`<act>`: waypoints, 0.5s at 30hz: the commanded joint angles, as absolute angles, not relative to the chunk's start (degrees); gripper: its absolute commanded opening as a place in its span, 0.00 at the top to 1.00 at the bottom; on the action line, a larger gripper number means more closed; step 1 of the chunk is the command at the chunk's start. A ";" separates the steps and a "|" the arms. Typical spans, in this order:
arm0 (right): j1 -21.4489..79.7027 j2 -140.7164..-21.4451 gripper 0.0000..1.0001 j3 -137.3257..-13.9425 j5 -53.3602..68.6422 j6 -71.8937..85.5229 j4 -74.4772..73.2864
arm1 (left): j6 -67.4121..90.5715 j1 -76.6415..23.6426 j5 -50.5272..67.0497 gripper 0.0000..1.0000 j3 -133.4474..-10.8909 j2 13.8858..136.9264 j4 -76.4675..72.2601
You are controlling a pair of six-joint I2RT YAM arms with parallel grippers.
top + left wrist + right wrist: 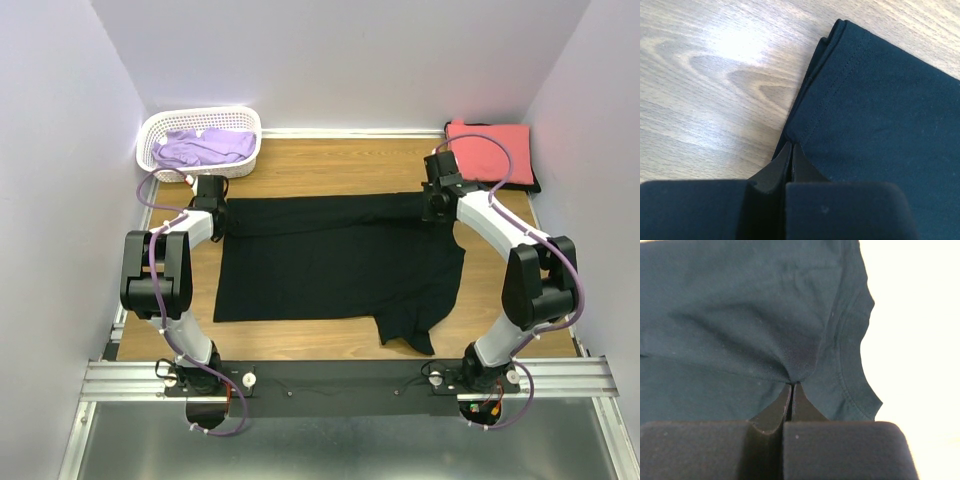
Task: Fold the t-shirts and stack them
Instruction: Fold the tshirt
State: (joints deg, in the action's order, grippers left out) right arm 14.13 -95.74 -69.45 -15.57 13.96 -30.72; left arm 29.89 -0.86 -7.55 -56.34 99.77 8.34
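Note:
The black t-shirt [340, 262] lies spread on the wooden table, its far strip folded over toward me. My left gripper [212, 206] is at the shirt's far left corner. In the left wrist view its jaws [791, 146] are shut on the hemmed edge of the black t-shirt [875, 110]. My right gripper [437, 201] is at the far right end. In the right wrist view its jaws [791, 385] are shut, pinching puckered cloth of the black t-shirt [740, 315] near a ribbed edge.
A white lattice basket [160, 130] at the back left holds the lavender t-shirt [205, 147]. The coral-red t-shirt [490, 152] lies folded on a dark one [531, 184] at the back right. One sleeve [410, 330] sticks out toward the near edge.

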 commanded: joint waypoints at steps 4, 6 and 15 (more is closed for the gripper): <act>13.62 -94.83 0.99 -73.04 -15.38 14.24 -33.84 | 31.03 -0.44 -9.93 0.97 -57.48 100.55 8.61; 13.62 -94.92 0.99 -73.04 -15.29 14.15 -34.10 | 30.85 -0.44 -10.63 1.00 -57.74 100.20 8.79; 13.62 -95.01 1.00 -73.39 -16.17 13.80 -34.72 | 29.36 -0.44 -11.87 1.00 -61.52 99.49 9.23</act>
State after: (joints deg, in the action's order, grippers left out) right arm 14.13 -95.66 -71.79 -15.57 13.89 -33.10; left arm 30.04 -0.86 -8.75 -58.87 99.92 9.37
